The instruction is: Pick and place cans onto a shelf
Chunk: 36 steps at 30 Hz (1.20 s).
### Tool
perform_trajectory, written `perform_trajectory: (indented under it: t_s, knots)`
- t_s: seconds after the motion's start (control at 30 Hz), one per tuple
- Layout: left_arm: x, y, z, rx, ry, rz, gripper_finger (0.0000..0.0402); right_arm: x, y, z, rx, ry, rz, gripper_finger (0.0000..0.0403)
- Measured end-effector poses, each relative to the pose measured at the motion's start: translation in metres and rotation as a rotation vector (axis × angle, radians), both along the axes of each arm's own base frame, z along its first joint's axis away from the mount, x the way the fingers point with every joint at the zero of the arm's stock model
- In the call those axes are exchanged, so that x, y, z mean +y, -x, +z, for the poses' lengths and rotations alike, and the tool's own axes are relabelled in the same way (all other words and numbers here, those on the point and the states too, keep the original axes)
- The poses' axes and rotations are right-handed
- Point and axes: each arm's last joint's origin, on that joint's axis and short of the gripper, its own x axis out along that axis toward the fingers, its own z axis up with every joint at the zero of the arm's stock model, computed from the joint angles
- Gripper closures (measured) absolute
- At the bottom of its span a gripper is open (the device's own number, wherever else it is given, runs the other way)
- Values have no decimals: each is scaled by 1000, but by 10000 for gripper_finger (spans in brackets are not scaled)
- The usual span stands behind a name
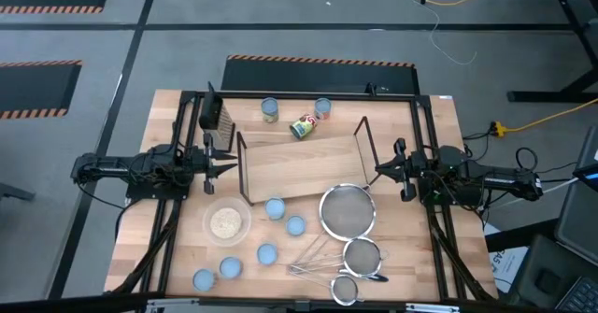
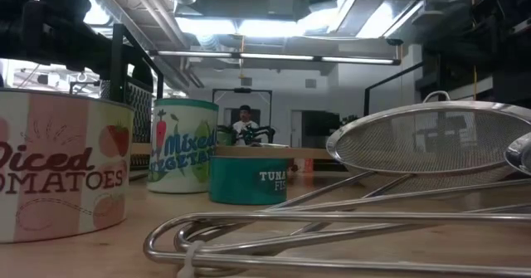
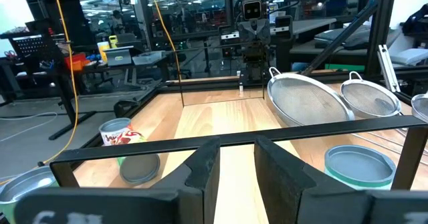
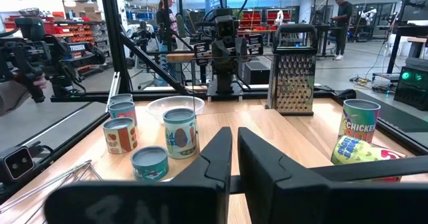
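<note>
The shelf [image 1: 299,168] is a light-wood board lying flat in the table's middle, with black wire frames at its short ends. Two cans [image 1: 270,109] [image 1: 323,107] stand upright beyond its far edge, and a third [image 1: 304,126] lies on its side there. Several more cans [image 1: 275,207] [image 1: 266,253] [image 1: 203,279] stand on the table near the front. My left gripper [image 1: 224,163] hovers at the shelf's left end, open by a small gap and empty [image 3: 237,167]. My right gripper [image 1: 385,170] is shut on the wire frame at the right end.
A dark box grater [image 1: 217,117] stands at the far left. A clear bowl of grains [image 1: 227,222] sits by the near cans. Three wire strainers [image 1: 348,210] [image 1: 362,254] [image 1: 344,288] lie at the near right, the biggest touching the shelf's near right corner.
</note>
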Motion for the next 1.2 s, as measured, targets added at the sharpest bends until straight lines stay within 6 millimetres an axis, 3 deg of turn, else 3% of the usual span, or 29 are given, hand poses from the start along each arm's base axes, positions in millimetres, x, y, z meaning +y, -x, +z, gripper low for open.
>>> perform_trajectory:
  t_s: [0.73,0.9,1.2]
  knots:
    - [0,0,0,0,0,0,315,0,3,21,-217,-114,6,371]
    - [0,0,0,0,0,0,315,-3,5,26,-273,-118,-83,371]
    - [0,0,0,0,0,0,315,-3,6,28,-297,-101,-87,369]
